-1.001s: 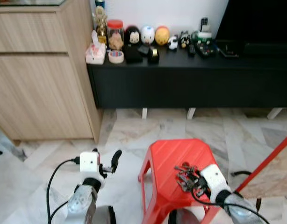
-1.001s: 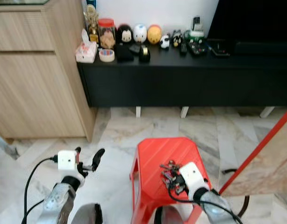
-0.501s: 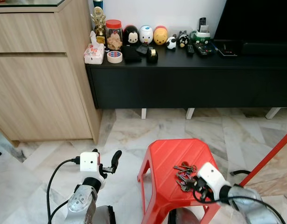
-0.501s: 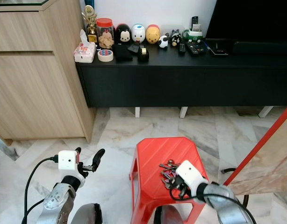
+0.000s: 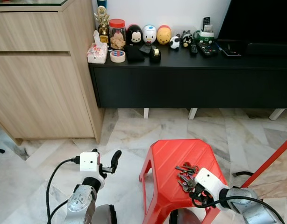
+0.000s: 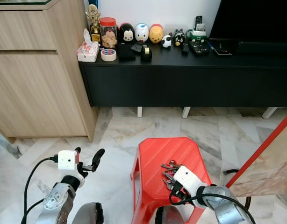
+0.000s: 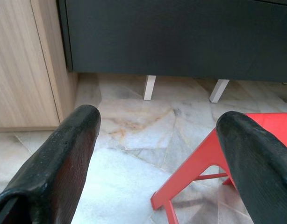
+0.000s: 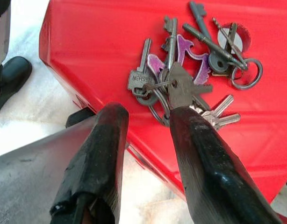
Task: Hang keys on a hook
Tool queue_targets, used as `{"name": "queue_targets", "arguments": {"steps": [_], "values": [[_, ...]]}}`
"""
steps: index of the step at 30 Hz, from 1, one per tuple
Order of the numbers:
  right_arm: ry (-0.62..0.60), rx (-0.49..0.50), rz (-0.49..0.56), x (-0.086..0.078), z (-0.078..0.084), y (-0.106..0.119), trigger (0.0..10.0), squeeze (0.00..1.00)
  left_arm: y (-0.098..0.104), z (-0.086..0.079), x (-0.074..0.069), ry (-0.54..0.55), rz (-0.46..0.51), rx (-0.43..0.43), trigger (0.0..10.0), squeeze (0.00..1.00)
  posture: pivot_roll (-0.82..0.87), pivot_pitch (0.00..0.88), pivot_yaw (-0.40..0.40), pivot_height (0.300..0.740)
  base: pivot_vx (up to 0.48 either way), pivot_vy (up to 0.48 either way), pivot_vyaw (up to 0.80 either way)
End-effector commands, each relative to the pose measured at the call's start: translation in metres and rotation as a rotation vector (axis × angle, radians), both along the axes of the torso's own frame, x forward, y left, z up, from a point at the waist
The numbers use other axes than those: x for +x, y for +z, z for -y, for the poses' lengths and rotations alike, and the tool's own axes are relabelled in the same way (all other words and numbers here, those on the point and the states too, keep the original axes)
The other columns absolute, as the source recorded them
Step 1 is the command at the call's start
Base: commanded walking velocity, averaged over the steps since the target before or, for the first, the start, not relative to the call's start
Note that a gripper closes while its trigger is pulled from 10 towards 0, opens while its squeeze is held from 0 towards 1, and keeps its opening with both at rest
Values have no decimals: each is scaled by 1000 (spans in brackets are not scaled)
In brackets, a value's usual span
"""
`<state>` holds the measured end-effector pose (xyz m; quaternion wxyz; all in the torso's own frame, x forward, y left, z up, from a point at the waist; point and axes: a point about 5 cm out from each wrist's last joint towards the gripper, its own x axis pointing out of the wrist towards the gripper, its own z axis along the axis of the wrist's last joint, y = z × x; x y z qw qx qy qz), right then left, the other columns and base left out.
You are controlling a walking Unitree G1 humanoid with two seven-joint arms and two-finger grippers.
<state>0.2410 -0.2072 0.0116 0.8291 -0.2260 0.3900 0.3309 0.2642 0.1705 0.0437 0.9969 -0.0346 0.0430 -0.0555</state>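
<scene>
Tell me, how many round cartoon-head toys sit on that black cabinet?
3, side by side at the back of the cabinet: a black one, a white one, a yellow one. Smaller figures stand further right.

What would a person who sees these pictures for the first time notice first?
The red stool on the pale marble floor catches the eye first, with a bunch of keys lying on its top. The right gripper hangs at the stool's near edge, its fingers open just short of the keys. Behind, a black cabinet carries a row of round toy figures.
</scene>
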Motion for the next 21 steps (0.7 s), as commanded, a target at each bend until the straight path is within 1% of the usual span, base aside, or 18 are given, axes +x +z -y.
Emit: {"name": "queue_targets", "arguments": {"steps": [1, 4, 9, 15, 21], "values": [[-4, -18, -16, 2, 5, 2, 10000, 0, -1, 2, 1, -10, -15, -1, 10000, 0, -13, 40, -64, 601, 0, 0, 0], [-6, -45, -34, 1, 10, -1, 10000, 0, -1, 2, 1, -9, -15, -1, 10000, 0, -9, 40, -65, 601, 0, 0, 0], [-22, -45, -26, 2, 10, -1, 10000, 0, -1, 2, 1, -9, -14, -1, 10000, 0, -9, 40, -65, 601, 0, 0, 0], [-68, -46, 5, 8, 10, -2, 10000, 0, 0, 1, 2, -10, -9, 1, 10000, 0, -7, 43, -60, 601, 0, 0, 0], [-80, -32, 9, 11, 4, -6, 10000, 0, 1, 2, 2, -10, -9, 1, 10000, 0, -6, 42, -59, 601, 0, 0, 0]]}}
